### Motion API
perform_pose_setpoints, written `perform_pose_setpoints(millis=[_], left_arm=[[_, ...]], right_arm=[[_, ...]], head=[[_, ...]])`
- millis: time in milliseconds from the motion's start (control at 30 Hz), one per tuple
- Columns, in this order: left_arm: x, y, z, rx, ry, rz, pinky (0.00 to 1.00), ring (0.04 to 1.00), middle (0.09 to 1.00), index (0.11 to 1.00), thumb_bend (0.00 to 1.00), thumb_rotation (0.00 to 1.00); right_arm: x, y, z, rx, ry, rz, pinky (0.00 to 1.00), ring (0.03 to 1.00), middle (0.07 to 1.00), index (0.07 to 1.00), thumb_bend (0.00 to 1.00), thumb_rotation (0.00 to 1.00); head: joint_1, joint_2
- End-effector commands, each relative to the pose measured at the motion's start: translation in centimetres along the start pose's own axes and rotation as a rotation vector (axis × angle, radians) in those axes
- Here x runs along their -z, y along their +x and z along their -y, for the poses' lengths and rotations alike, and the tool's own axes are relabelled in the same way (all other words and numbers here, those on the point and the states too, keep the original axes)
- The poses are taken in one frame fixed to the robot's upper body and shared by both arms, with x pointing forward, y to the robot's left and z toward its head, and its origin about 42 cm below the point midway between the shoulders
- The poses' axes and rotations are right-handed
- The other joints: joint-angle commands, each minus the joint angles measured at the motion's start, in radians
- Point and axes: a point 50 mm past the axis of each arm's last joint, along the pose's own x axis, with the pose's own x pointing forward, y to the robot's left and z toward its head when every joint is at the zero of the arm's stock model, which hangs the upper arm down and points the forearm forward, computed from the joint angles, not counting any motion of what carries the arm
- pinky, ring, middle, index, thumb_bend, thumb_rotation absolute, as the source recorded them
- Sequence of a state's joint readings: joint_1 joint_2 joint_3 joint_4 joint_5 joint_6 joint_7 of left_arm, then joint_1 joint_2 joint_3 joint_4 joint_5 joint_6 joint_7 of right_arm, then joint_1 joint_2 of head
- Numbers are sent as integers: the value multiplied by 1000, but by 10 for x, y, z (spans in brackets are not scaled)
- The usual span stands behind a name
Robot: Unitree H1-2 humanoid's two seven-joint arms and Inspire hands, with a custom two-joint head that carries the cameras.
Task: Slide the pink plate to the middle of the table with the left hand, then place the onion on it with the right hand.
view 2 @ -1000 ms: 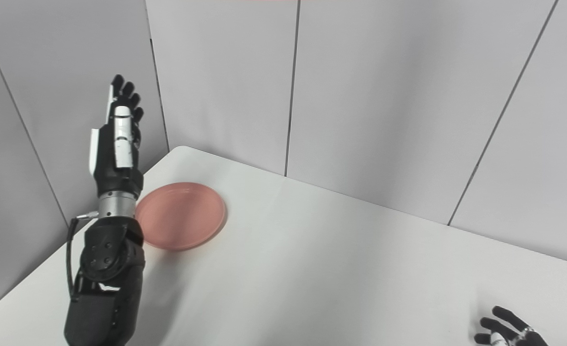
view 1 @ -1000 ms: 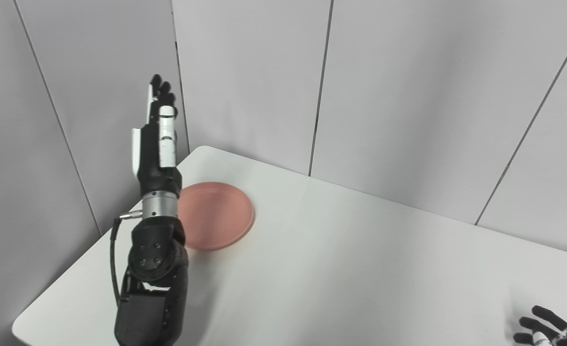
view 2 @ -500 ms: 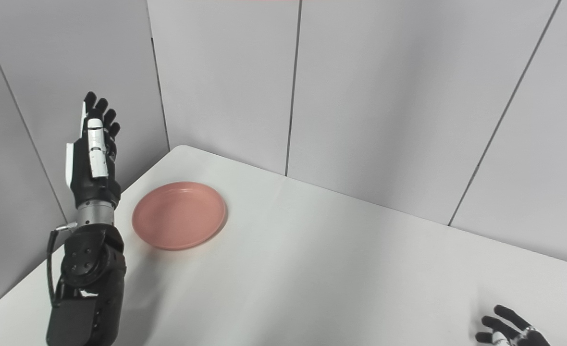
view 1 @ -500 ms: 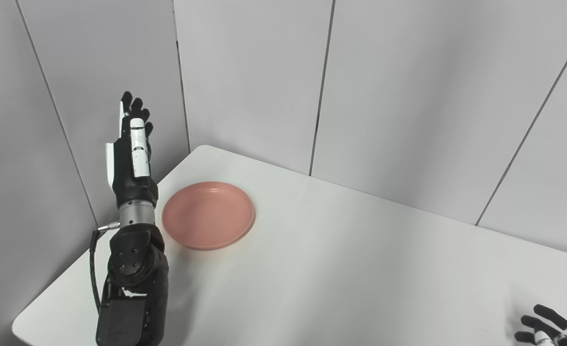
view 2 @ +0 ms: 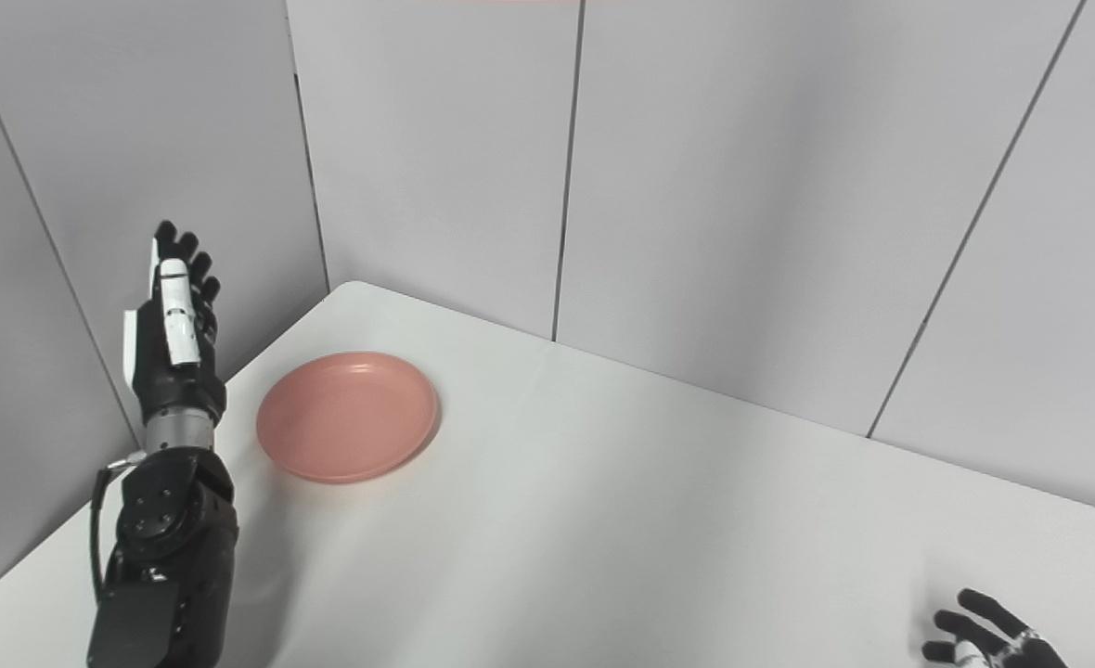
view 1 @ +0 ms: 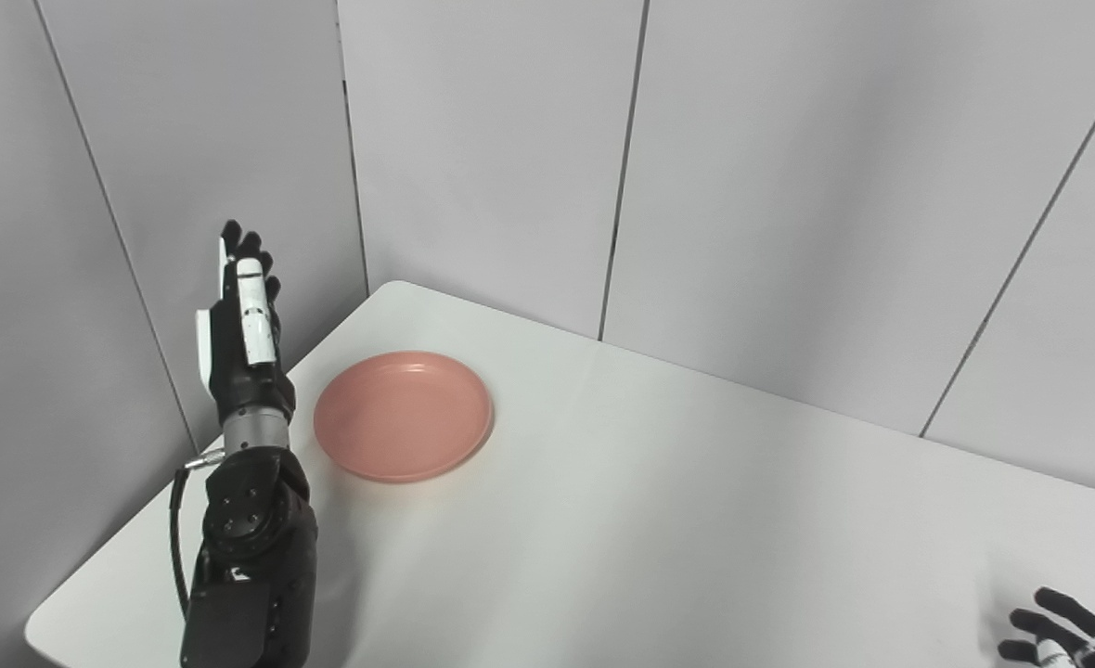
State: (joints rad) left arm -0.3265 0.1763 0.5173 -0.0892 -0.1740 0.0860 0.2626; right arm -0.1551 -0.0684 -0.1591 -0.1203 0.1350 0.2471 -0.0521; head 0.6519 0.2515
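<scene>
A pink plate (view 1: 404, 415) lies flat on the white table (view 1: 659, 520) near its far left corner. My left hand (view 1: 241, 325) is raised upright just left of the plate, open, fingers straight and pointing up, holding nothing and not touching the plate. It also shows in the right eye view (view 2: 172, 320), with the plate (view 2: 347, 416) beside it. Only the fingertips of my right hand (view 1: 1058, 633) show at the bottom right corner, spread apart over the table. No onion is in view.
Grey wall panels (view 1: 742, 167) close in the table at the back and on the left. The table's left edge (view 1: 186, 473) runs right under my left forearm (view 1: 246, 566).
My left hand has moved left and down, off the plate's left side, uncovering the whole plate. The plate and my right hand have not moved.
</scene>
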Motion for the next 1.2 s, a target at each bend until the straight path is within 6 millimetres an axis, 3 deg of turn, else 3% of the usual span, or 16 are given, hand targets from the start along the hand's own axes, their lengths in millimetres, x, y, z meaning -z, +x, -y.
perform_pose_setpoints(millis=[0, 733, 1167], left_arm=[[-14, 10, 0, 8, -21, 82, 978, 976, 974, 955, 405, 1000], [22, 11, -27, -20, -40, -52, 998, 965, 965, 952, 374, 1000], [45, 8, -38, -47, -61, -126, 1000, 981, 978, 955, 408, 1000]], right_arm=[[-19, 6, -2, -16, 2, 74, 297, 438, 538, 617, 468, 0], [-20, 5, 2, -13, -3, 73, 297, 437, 539, 617, 468, 0], [-23, 3, 2, -15, 0, 78, 299, 438, 541, 619, 468, 0]], head=[[1, -1], [9, 18], [9, 25]])
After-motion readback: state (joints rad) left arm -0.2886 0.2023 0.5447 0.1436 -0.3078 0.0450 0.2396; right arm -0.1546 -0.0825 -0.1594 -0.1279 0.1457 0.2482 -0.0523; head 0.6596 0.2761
